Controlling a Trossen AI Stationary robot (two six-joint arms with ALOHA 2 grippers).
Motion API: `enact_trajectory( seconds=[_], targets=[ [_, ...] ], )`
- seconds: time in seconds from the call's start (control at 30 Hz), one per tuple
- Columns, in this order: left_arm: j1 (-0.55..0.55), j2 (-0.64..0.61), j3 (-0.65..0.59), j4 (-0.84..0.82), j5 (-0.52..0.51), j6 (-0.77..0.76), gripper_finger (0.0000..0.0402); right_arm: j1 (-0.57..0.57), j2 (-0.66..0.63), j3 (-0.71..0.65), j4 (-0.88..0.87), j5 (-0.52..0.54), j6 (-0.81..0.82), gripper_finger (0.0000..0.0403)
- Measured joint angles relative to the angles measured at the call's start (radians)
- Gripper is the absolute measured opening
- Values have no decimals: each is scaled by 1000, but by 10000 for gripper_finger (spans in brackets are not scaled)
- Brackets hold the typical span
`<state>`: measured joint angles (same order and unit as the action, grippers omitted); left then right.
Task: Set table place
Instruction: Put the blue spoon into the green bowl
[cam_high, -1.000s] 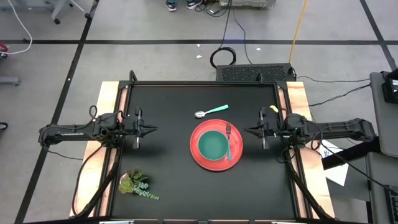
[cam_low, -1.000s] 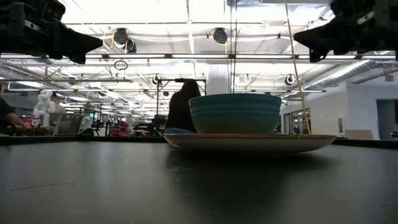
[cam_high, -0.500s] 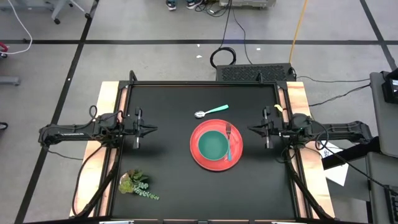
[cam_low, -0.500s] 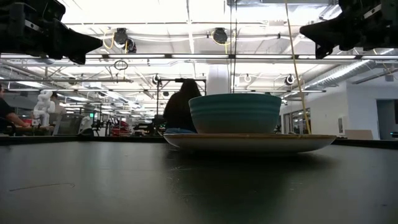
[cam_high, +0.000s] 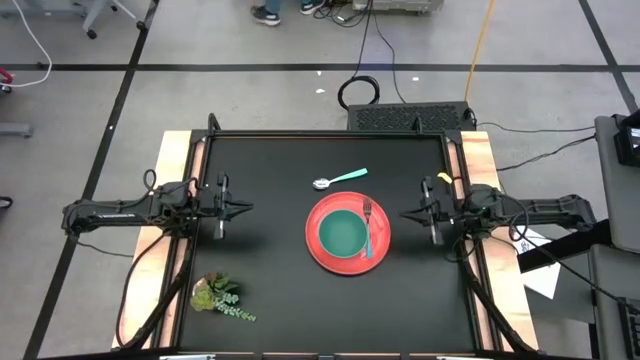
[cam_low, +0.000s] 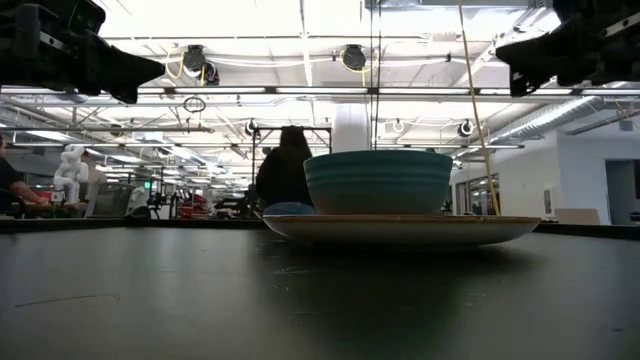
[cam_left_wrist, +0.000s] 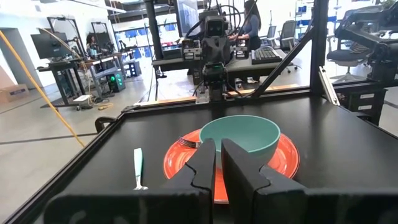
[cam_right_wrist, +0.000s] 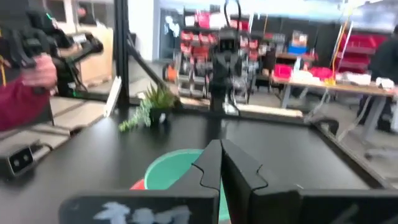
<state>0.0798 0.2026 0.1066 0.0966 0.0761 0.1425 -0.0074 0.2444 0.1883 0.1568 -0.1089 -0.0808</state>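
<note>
A red plate (cam_high: 322, 261) lies right of the table's middle, and a teal bowl (cam_high: 343, 234) stands on it. A blue-handled fork (cam_high: 368, 228) rests on the plate's right part beside the bowl, tines toward the far edge. A teal-handled spoon (cam_high: 340, 179) lies flat on the black table beyond the plate. My left gripper (cam_high: 248, 209) hovers level at the table's left side, pointing at the plate, all but shut with only a thin slit (cam_left_wrist: 217, 163) and nothing in it. My right gripper (cam_high: 403, 213) hovers level at the right side, shut and holding nothing (cam_right_wrist: 221, 152).
A leafy green sprig (cam_high: 222, 296) lies near the table's near left corner. Pale wooden strips (cam_high: 170, 200) run along the left and right sides. A black box (cam_high: 410, 117) and cables sit past the far edge. A person's sleeve and hand (cam_right_wrist: 25, 93) show beyond the table.
My right gripper has drawn back a little toward the table's right edge, away from the plate, staying shut and level. The plate, bowl, fork and spoon have kept their places.
</note>
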Motion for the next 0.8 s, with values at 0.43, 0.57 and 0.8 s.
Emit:
enact_trajectory(
  seconds=[0.43,0.57,0.8],
  targets=[
    [0,0,0,0,0,-2,33,6,-198,-93,26,4,42,0],
    [0,0,0,0,0,-2,33,6,-243,-122,26,3,42,0],
    [0,0,0,1,0,-2,33,6,-242,-150,55,3,43,0]
  ],
)
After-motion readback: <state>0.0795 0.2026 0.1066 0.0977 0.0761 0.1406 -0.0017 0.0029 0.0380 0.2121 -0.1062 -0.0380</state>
